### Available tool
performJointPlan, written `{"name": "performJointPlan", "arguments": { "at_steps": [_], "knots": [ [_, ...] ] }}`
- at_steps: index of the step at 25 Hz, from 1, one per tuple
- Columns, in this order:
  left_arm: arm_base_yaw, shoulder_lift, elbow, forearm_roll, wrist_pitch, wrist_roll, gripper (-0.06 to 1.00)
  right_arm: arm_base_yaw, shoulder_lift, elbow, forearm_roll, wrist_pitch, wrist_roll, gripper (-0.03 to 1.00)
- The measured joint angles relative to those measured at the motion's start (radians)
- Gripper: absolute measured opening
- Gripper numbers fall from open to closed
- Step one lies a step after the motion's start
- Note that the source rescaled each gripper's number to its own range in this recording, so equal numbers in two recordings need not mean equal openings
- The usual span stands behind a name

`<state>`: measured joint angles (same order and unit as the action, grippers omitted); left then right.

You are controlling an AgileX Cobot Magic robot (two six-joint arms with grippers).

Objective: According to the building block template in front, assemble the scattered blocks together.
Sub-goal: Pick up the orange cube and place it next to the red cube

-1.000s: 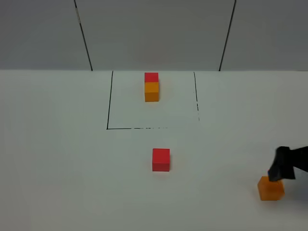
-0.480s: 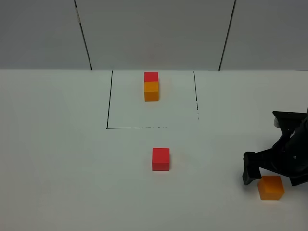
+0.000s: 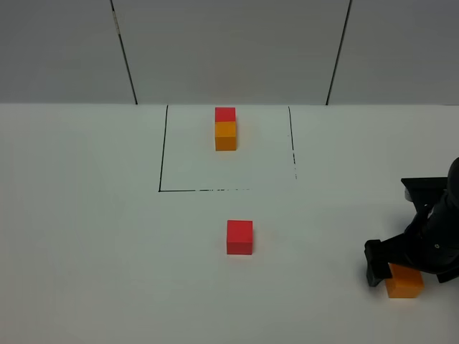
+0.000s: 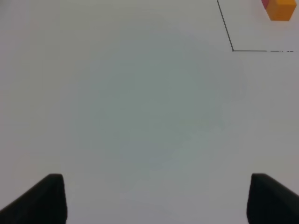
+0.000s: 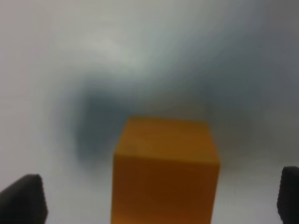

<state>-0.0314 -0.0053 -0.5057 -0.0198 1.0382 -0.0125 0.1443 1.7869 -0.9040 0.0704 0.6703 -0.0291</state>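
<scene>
Right pincer (image 3: 406,269), at the near right edge of the table (image 3: 86,244), lowered with its fingers apart on either side of the loose orange cube (image 3: 406,284); the right wrist view shows a clear gap between the cube (image 5: 166,168) and each finger, so nothing is gripped. Left pincer (image 4: 158,200), seen only in its own wrist view, fingers spread wide over bare table and holding nothing. Farther in, near the table's middle and well apart from the orange cube, the loose red cube (image 3: 239,237) sits flat. Beyond it, a black outlined rectangle (image 3: 163,154) encloses the building block template (image 3: 225,130), orange cube nearer, red cube joined behind it.
</scene>
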Motion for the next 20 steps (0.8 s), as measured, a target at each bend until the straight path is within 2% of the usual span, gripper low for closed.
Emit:
{"name": "performJointPlan", "arguments": {
  "at_steps": [7,14,17,20],
  "knots": [
    [0.000,0.000,0.000,0.000,0.000,0.000,0.65,0.000,0.069,0.004,0.000,-0.022,0.010,0.99],
    [0.000,0.000,0.000,0.000,0.000,0.000,0.65,0.000,0.086,0.004,-0.007,-0.025,0.017,0.94],
    [0.000,0.000,0.000,0.000,0.000,0.000,0.65,0.000,0.086,0.004,-0.009,-0.026,0.022,0.87],
    [0.000,0.000,0.000,0.000,0.000,0.000,0.65,0.000,0.087,0.004,-0.021,-0.029,0.039,0.74]
  ]
}}
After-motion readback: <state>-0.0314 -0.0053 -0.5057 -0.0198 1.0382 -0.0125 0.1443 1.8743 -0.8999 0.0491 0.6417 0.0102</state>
